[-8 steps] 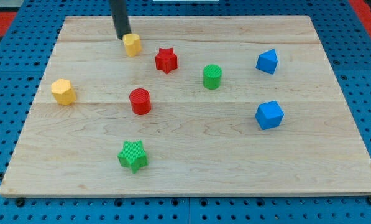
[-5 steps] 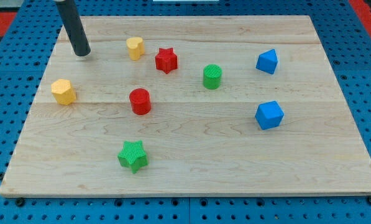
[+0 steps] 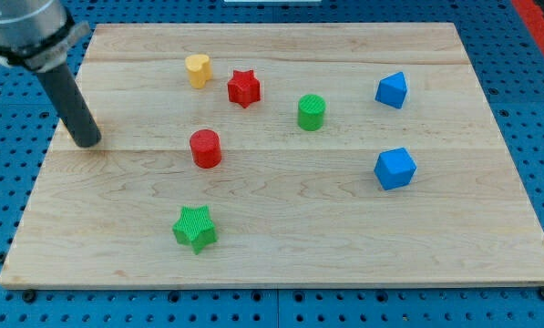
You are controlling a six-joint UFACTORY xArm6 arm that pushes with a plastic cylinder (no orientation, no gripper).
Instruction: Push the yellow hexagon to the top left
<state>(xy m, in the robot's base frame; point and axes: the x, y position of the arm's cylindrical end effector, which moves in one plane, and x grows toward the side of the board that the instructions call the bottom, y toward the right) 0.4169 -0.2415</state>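
My tip [image 3: 88, 142] rests on the wooden board [image 3: 344, 264] near its left edge, with the dark rod leaning up toward the view's top left. The yellow hexagon does not show in this view; the rod stands over the spot at the left edge where it lay before. A second yellow block, heart-like in shape [image 3: 197, 69], sits near the top edge, well to the right of and above my tip.
A red star [image 3: 243, 87] lies right of the yellow heart. A red cylinder [image 3: 205, 148] sits right of my tip. A green star [image 3: 195, 228] is at the bottom. A green cylinder [image 3: 312, 112] and two blue blocks [image 3: 392, 89] [image 3: 395, 169] are on the right.
My tip has swept from beside the yellow heart at the top, leftward and down, to the place of the yellow hexagon, which the rod now hides. The heart block shifted slightly.
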